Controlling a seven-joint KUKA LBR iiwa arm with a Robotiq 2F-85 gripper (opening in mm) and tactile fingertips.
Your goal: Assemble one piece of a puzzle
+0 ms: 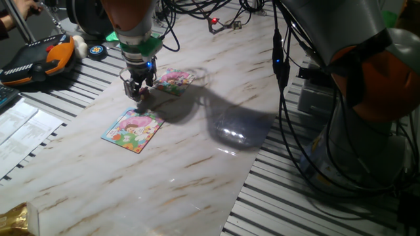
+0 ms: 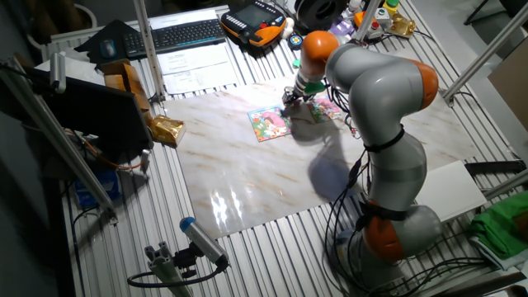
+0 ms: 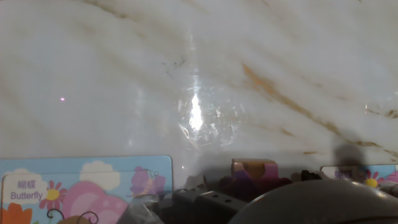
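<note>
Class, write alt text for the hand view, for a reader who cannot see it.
Looking along the gripper at a glossy marble-patterned table with a bright glare spot. The dark jaws at the bottom edge seem to frame a small tan and purplish object; whether they grip it is unclear. A blue-edged card labelled "Butterfly" lies bottom left, and another picture's corner shows bottom right.

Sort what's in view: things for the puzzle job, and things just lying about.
For the job:
gripper
purplish piece by its fingertips
pink puzzle with white and green patches
blue-edged Butterfly puzzle

Lying about:
orange-and-black pendant
keyboard
</note>
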